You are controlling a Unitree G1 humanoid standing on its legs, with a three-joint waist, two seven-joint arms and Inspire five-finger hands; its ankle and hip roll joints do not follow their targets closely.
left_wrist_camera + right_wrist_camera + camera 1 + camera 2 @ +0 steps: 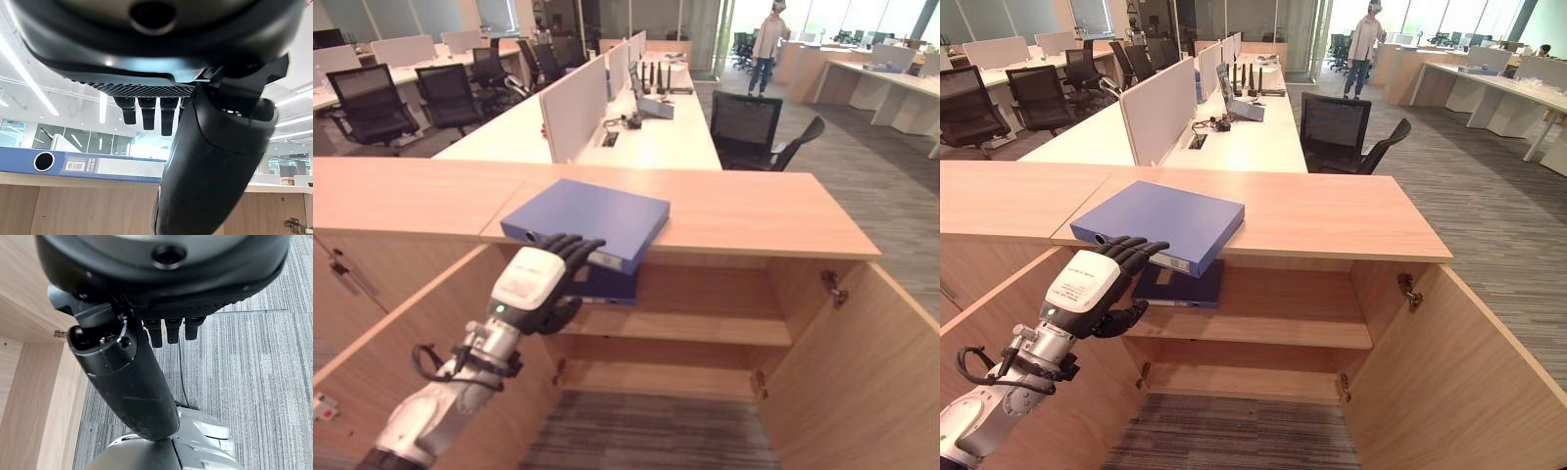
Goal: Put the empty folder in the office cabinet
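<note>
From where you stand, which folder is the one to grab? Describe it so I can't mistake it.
Find the open wooden cabinet in front of you. On its top, overhanging the front edge, lies a blue folder with the left robot hand reaching its spine. It lies on top in plain view, unlike the second folder on the shelf underneath.

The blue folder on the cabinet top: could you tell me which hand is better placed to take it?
Left, probably. The left hand is already at the blue folder's overhanging spine edge; the right hand hangs low over the carpet.
</note>
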